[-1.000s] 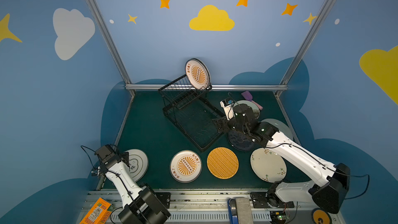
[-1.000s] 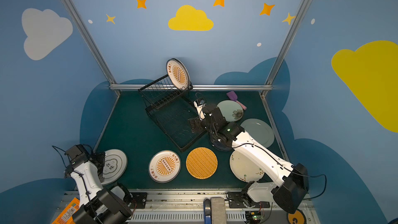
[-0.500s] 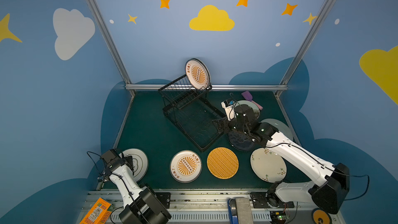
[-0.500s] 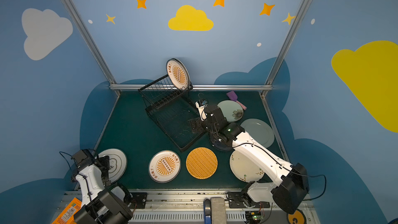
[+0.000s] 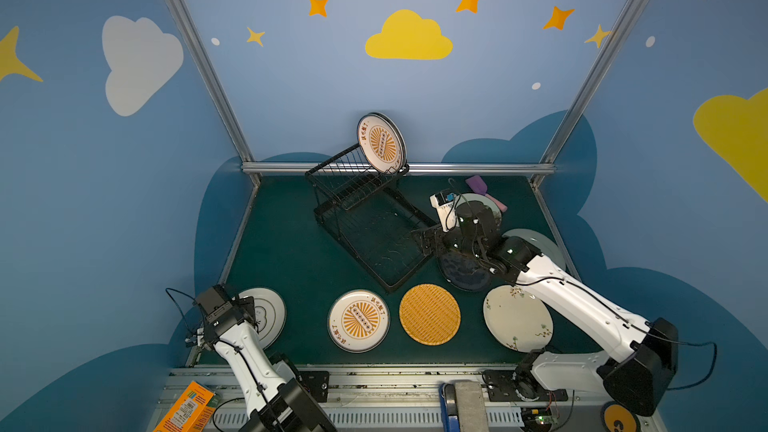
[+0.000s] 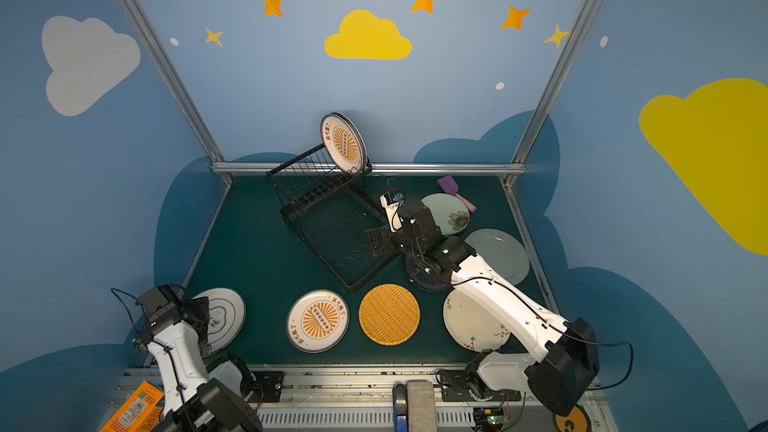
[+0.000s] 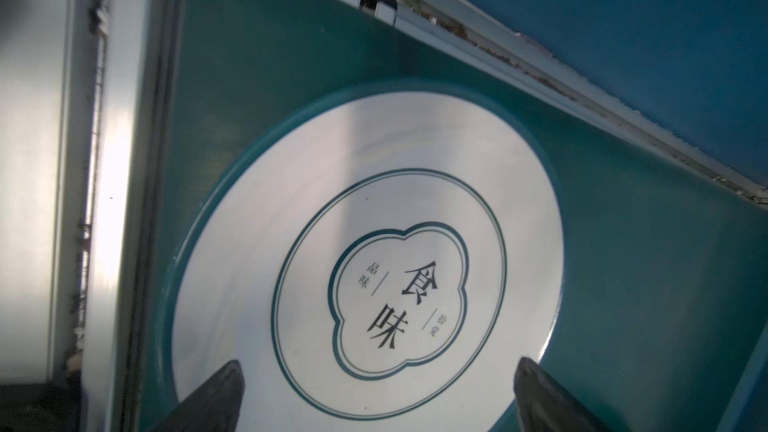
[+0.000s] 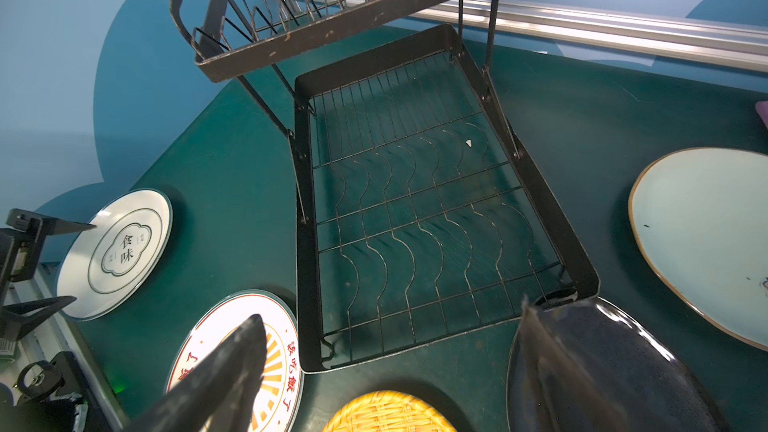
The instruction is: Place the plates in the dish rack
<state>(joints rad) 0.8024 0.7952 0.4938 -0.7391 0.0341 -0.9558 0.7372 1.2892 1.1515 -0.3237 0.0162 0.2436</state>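
The black wire dish rack point(image 5: 374, 238) stands mid-table, and one sunburst plate point(image 5: 381, 144) stands upright in its upper tier. The other plates lie flat: white lettered point(image 7: 374, 243), sunburst point(image 5: 359, 321), orange woven point(image 5: 429, 313), cream floral point(image 5: 517, 317), dark navy point(image 5: 463, 274) and two pale green point(image 5: 540, 243). My left gripper point(image 7: 378, 365) hangs open just above the lettered plate's near rim, holding nothing. My right gripper point(image 8: 390, 313) is open and empty over the near end of the rack's lower tray point(image 8: 415, 218), beside the navy plate point(image 8: 602, 367).
A purple-and-pink spatula point(image 5: 478, 185) lies at the back right by a green plate. Aluminium rails point(image 5: 399, 168) edge the table at the back and sides. An orange box point(image 5: 187, 409) sits off the front left corner. The lettered plate lies close to the left rail.
My left gripper has moved a little to the right and now sits over the white lettered plate's edge. The right arm has barely shifted.
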